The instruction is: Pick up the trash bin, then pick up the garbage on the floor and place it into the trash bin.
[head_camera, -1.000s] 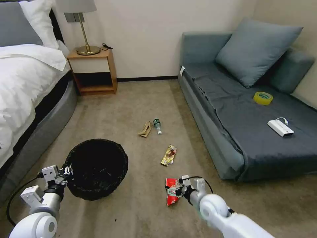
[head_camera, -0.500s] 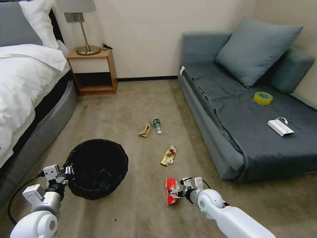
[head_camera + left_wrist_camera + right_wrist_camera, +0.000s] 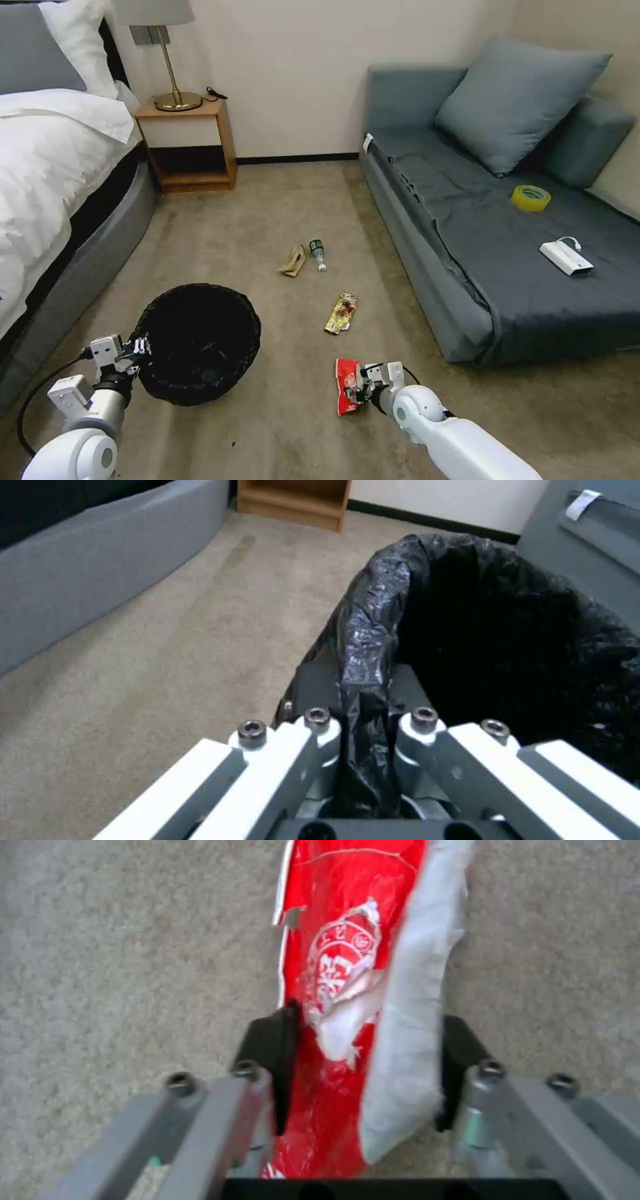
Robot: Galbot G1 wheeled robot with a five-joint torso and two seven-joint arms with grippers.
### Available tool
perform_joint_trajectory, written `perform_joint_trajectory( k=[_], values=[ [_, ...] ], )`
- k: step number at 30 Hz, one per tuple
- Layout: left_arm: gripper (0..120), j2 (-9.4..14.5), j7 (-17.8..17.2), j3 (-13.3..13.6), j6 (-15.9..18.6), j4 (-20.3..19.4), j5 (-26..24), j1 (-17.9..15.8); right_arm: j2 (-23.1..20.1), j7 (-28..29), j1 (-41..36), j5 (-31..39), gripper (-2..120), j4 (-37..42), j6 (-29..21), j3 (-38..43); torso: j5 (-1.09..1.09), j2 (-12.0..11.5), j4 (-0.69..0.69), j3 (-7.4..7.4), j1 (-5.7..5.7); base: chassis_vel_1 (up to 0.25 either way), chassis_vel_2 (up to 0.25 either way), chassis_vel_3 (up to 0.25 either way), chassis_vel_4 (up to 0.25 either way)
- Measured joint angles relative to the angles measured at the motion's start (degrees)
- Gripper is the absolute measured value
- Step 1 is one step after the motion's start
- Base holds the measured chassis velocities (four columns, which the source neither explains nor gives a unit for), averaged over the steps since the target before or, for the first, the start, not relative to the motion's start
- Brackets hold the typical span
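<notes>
On the left, the left tool (image 3: 138,347) is clenched on the left rim of the trash bin (image 3: 200,343); in the left wrist view its black pads (image 3: 313,685) pinch a fold of the crinkled black liner at the rim of the bin (image 3: 467,630), one pad outside and one inside. The bin is held above the carpet beside the bed (image 3: 47,167), its mouth open upward.

Farther out on the carpet, between bed and sofa (image 3: 507,253), lie the tan crumpled paper (image 3: 293,261) and, just beside it, the small clear bottle (image 3: 318,254). Nearer and to their right lies the gold-brown wrapper (image 3: 341,313).

On the right, the right tool (image 3: 360,387) is low at the floor, closing around the red-white snack packet (image 3: 346,386). In the right wrist view the packet (image 3: 360,1005) runs lengthwise between the two pads (image 3: 273,1050), which close in on either side of it, its far end extending beyond them over the carpet.
</notes>
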Motion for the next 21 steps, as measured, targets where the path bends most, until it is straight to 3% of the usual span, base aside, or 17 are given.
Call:
perform_joint_trajectory(
  k=[8,15,21],
  values=[
    [5,-0.5,0.1,0.5,-0.2,-0.4,0.1,0.5,0.1,-0.4,-0.6,-1.0,2,0.3,1.9,0.7,0.0,0.0,0.0,0.0,0.0,0.0,0.0,0.0,0.0],
    [5,-0.8,0.1,0.8,-0.3,-0.7,0.1,0.7,0.0,-0.5,-1.4,-3.1,0,2.6,4.8,2.2,0.01,0.0,0.0,0.0,0.0,0.0,0.0,0.0,0.0],
    [5,-0.9,0.1,1.4,-0.3,-0.4,-0.9,0.8,-3.5,-1.7,-2.4,-13.8,0,11.3,14.7,5.1,0.01,0.0,-0.01,-0.01,0.0,0.0,0.0,0.0,0.0]
  ],
)
